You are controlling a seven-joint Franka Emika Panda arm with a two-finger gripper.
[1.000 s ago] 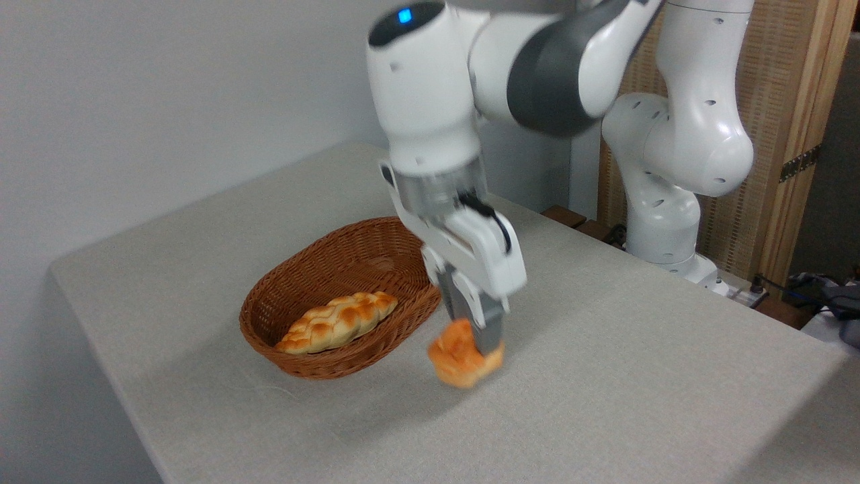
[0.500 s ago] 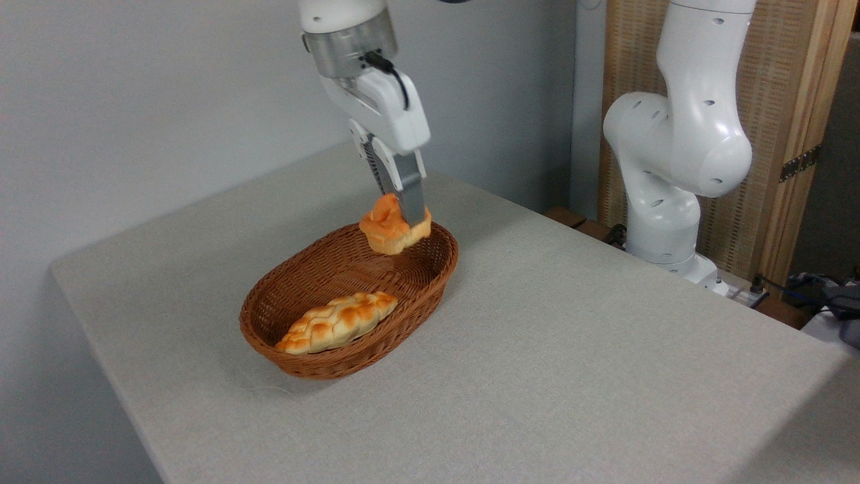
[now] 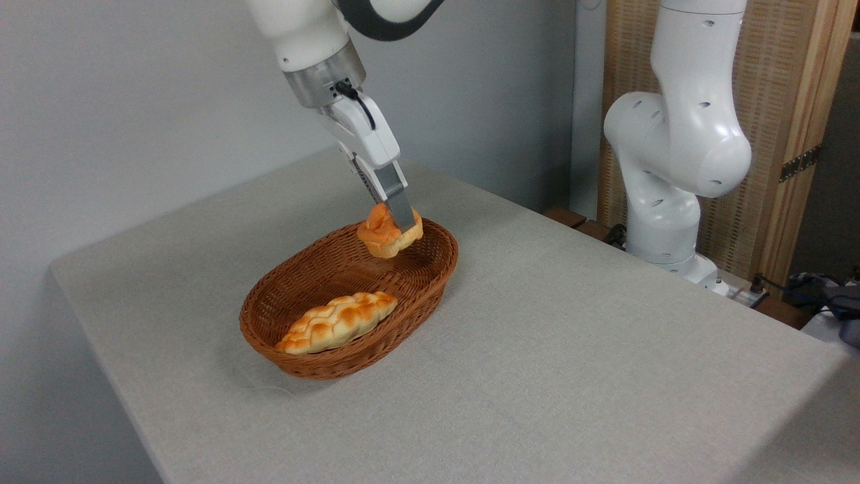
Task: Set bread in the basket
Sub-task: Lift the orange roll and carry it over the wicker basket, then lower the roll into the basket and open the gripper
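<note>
Status: transport stage, release not yet made. I have the bread (image 3: 388,232) clamped between the two fingers of the gripper (image 3: 396,222), the front finger lying across the bun's right side. The bun hangs in the air above the far end of the basket (image 3: 316,363), within the rim's outline as this view shows it, but clear of the basket floor; I cannot tell exactly how high above it. A long braided loaf (image 3: 336,321) already lies in the near half of the basket, apart from the bun.

Remaining, in my judgement: lower a little, let go, withdraw. The far half looks free to receive the bun.

Arm pose: my forearm enters from the upper left, the wrist tilted so the gripper slants down and to the right toward the basket. The arm's base (image 3: 662,222) stands at the right behind the bench (image 3: 571,349).
</note>
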